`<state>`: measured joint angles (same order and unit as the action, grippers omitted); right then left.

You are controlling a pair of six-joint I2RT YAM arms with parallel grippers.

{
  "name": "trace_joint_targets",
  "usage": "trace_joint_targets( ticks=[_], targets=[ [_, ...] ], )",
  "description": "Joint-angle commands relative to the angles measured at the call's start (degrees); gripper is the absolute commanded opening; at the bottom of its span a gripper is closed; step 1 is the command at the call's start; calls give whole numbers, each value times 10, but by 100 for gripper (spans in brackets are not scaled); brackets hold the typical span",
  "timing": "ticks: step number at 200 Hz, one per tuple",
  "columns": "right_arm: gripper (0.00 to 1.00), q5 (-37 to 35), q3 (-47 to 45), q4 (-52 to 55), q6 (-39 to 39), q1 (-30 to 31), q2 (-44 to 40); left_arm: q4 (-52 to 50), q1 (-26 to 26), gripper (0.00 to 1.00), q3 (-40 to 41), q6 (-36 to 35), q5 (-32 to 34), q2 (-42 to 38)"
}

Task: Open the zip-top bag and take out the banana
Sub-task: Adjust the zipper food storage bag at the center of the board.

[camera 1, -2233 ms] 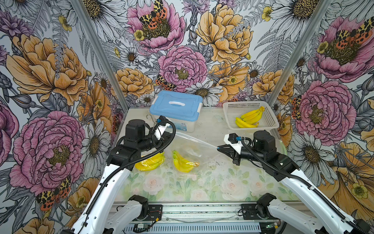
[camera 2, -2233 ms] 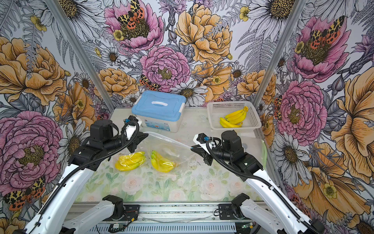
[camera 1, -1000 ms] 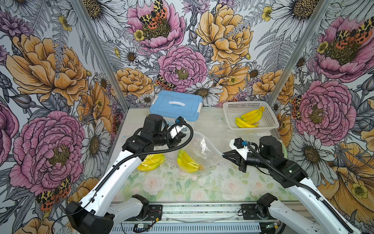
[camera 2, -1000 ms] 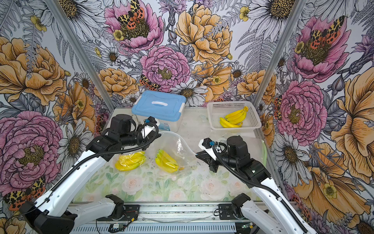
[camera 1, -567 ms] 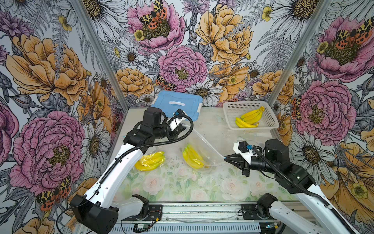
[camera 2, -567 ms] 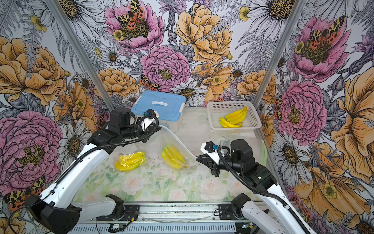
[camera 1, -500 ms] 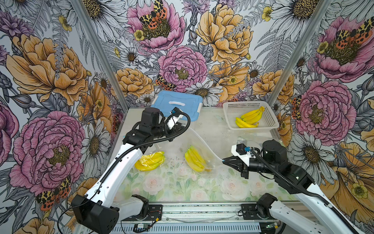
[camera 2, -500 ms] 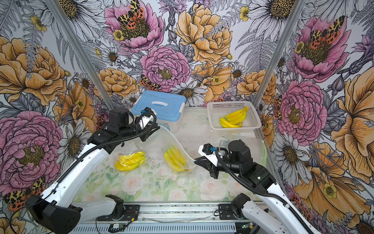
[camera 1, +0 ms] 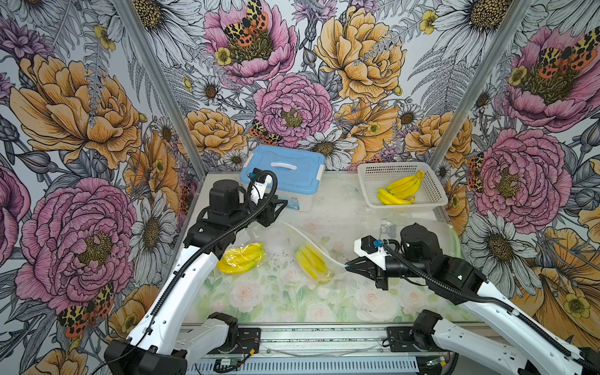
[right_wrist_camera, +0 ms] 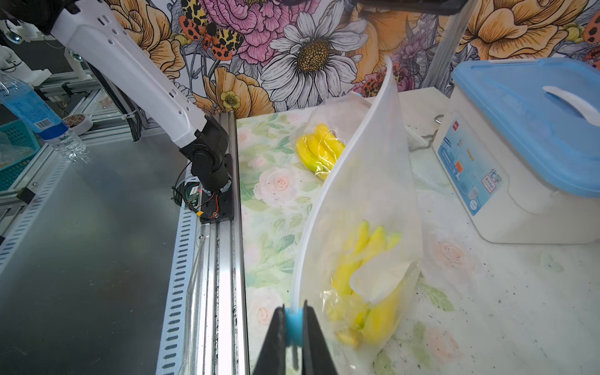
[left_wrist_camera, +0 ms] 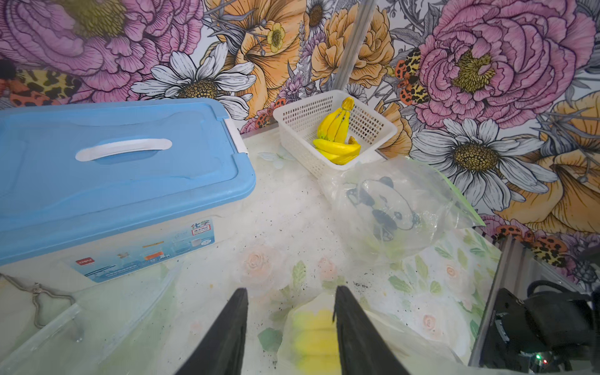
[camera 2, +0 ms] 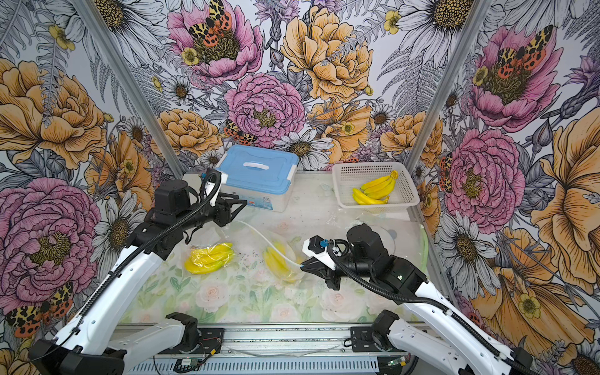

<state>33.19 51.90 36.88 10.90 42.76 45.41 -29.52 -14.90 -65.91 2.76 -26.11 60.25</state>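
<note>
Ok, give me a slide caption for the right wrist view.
Right gripper pinches the blue slider on the bag, bananas inside, blue-lidded box beside.

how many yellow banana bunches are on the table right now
4 bunches: two overlapping in the white mesh basket, one inside the clear zip-top bag, one plastic-wrapped by the left arm. The lidded blue box could hide more.

lidded box [camera 1: 282, 168] sits at the desk's [camera 1: 282, 302] 11 o'clock, basket [camera 1: 367, 181] holding bananas [camera 1: 401, 191] at 1, zip-top bag [right_wrist_camera: 367, 194] with the banana [camera 1: 311, 261] mid-desk, second bagged bunch [camera 1: 242, 258] at its 9 o'clock
</note>
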Motion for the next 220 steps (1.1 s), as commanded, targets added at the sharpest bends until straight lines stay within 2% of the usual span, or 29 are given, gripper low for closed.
trace_joint_targets(
  ticks=[1,18,44,67,81,96,114,134,170,192,209,220],
  targets=[
    [1,-6,-5,-25,-11,5,8,-40,21,46,-19,153,42,-27],
    [1,-7,-5,-32,-13,6,13,-108,20,47,-42,241,52,-38],
    [1,-10,-7,-44,-12,7,22,-173,0,56,-38,399,50,-70],
    [1,-10,-9,-57,-17,7,28,-188,-72,72,-7,509,111,-114],
    [2,-6,-10,-64,-18,7,32,-188,-133,82,25,573,157,-132],
    [2,-2,-9,-67,-18,7,37,-186,-187,86,47,593,210,-130],
    [2,2,-12,-73,-18,8,40,-166,-201,88,53,598,229,-110],
    [2,8,-13,-76,-19,10,41,-112,-194,87,53,601,224,-77],
    [2,9,-14,-78,-21,17,40,-65,-169,81,31,572,169,3],
    [2,9,-19,-91,-24,24,51,-48,-171,72,14,552,142,51],
    [2,2,-22,-105,-24,53,66,-29,-181,62,3,546,131,78],
    [2,-5,-25,-117,-25,60,75,-22,-186,49,-4,541,124,92]
  ],
)
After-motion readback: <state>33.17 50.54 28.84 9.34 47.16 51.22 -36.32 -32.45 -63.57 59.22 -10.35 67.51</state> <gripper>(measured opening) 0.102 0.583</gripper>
